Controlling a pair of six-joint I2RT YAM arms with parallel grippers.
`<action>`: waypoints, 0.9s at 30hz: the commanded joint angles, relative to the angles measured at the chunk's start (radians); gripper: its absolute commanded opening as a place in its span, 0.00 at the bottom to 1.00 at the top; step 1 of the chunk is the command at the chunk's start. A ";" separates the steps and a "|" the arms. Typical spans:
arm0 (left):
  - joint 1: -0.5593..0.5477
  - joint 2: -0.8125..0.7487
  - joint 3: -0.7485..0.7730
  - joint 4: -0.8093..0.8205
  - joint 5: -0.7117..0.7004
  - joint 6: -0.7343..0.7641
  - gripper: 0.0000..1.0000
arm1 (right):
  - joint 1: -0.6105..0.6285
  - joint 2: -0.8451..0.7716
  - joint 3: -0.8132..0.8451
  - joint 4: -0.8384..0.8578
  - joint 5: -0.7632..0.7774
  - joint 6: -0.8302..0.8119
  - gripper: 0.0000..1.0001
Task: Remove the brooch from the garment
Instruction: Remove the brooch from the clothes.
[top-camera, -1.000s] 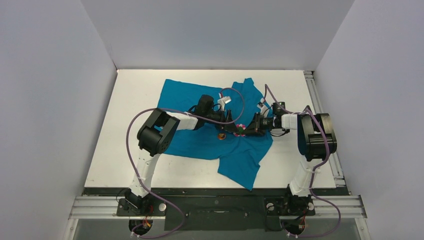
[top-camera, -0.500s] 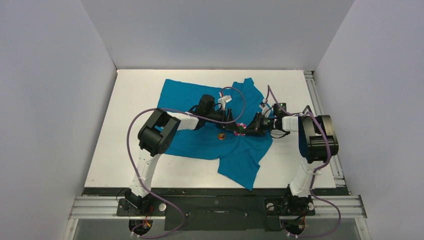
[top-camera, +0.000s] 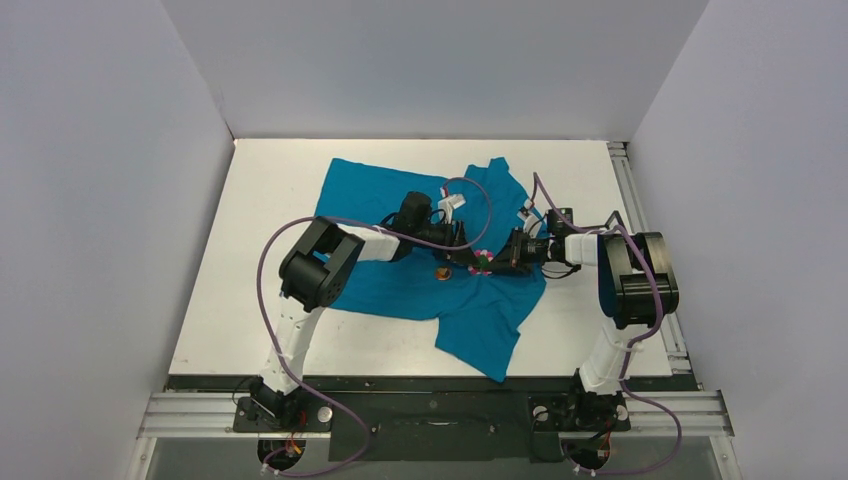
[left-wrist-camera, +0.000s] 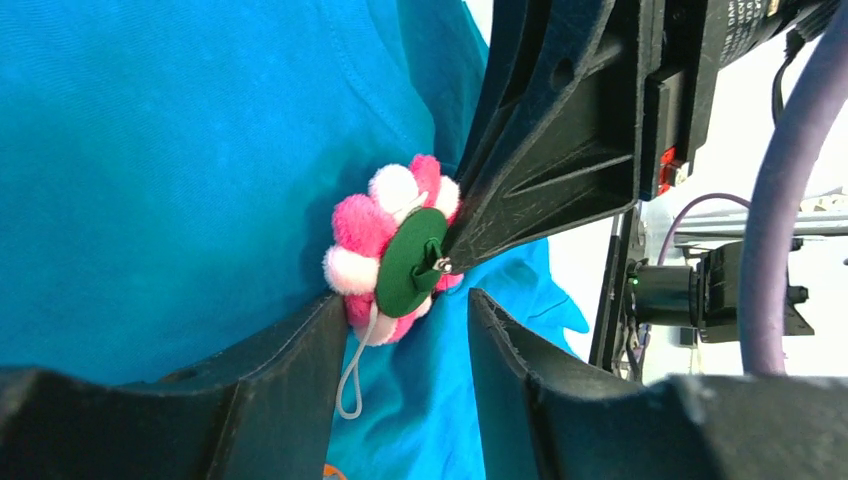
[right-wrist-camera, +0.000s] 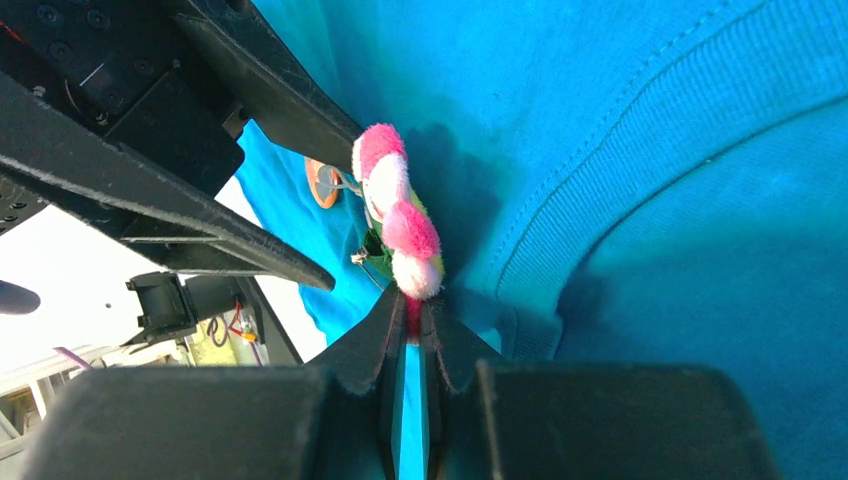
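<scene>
Fuzzy brooch (right-wrist-camera: 395, 225) pinched by its lower edge in the closed tips of the right gripper (right-wrist-camera: 410, 312), against the shirt (right-wrist-camera: 650, 150).
It has pink and white pom-pom petals. The left wrist view best shows its round green felt back, metal pin and white thread loop (left-wrist-camera: 350, 378). The brooch sits just beyond the left gripper (left-wrist-camera: 405, 325), which gapes and holds nothing. The right wrist view shows the shirt's ribbed collar seam.
</scene>
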 joint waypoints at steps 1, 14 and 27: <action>-0.013 -0.034 -0.013 0.070 0.042 -0.005 0.45 | -0.001 -0.048 0.013 -0.014 -0.004 -0.046 0.00; -0.041 -0.092 -0.093 0.008 -0.069 0.097 0.60 | -0.013 -0.043 0.033 -0.054 -0.018 -0.053 0.00; -0.071 -0.082 -0.069 -0.047 -0.142 0.145 0.57 | -0.002 -0.055 0.002 -0.009 -0.014 -0.019 0.00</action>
